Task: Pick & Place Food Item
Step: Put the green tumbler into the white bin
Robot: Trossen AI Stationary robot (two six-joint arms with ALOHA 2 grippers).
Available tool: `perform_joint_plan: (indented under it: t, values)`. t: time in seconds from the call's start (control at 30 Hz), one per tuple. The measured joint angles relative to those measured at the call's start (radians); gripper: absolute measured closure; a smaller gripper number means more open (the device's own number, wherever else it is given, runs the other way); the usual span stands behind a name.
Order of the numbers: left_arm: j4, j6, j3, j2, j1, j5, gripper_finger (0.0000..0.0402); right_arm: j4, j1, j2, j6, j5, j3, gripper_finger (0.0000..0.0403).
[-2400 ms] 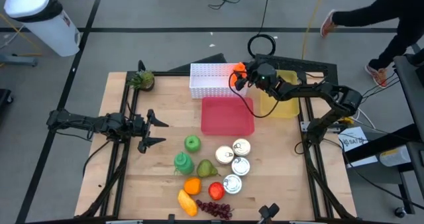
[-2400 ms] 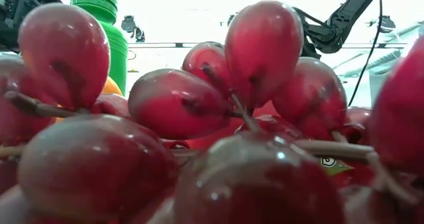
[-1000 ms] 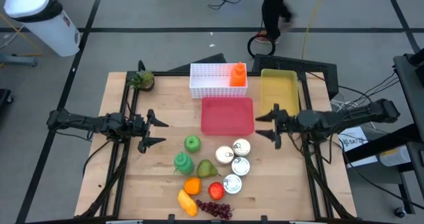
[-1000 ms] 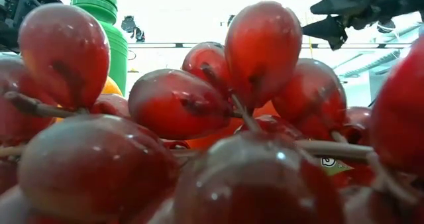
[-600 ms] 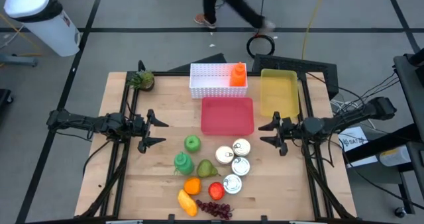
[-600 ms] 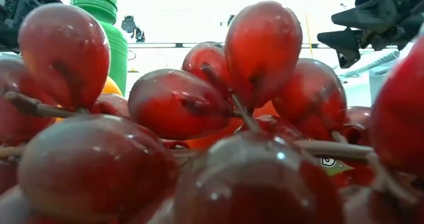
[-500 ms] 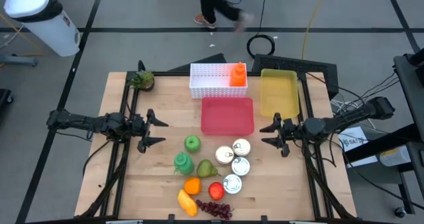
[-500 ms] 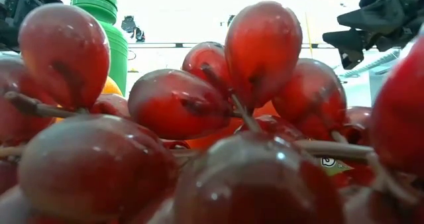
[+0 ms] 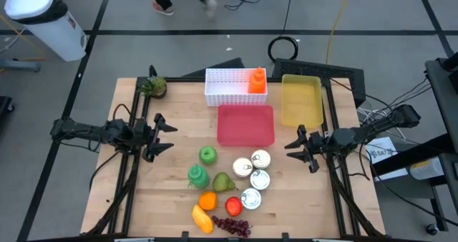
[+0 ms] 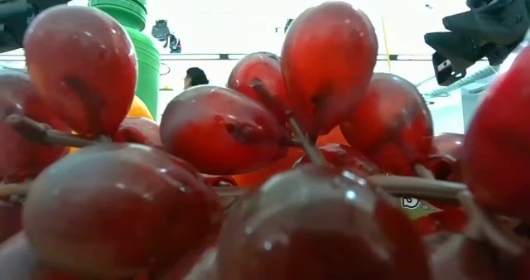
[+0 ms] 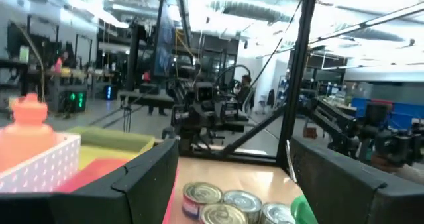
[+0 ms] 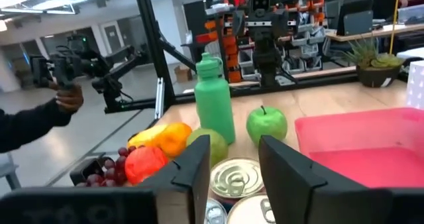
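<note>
Both arms idle at the counter's [image 9: 179, 106] edges: the left hand [image 9: 159, 137] hangs with fingers spread wide and the right hand with fingers only slightly open, both holding nothing. The food sits bunched near the front edge: apple [image 9: 207, 155], bottle [image 9: 198, 175], pear [image 9: 222, 182], four cans [image 9: 255, 177], grapes [image 9: 231, 225]. The red tray [image 9: 245, 124], yellow tray [image 9: 300, 99] and white basket [image 9: 227, 86] stand behind. The risk lies in that crowding: a hand reaching in for one piece could well nudge a neighbour, rolling round fruit off or toppling the bottle.
</note>
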Motion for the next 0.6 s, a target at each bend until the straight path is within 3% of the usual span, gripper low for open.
perform_joint_plan:
  t: [0.17, 0.33, 0.6]
  values:
    - [-0.005, -0.146, 0.0, 0.001, 0.0, -0.063, 0.01, -0.011, 0.0, 0.0, 0.0, 0.0, -0.001, 0.0293]
    - [0.001, -0.169, 0.0, 0.02, 0.0, -0.063, 0.0101, -0.01, 0.0, 0.0, -0.003, 0.0, -0.002, 0.0292]
    - [0.093, -0.112, 0.043, 0.261, -0.081, -0.046, 0.0101, -0.009, 0.0, 0.0, 0.0, 0.0, -0.003, 0.0293]
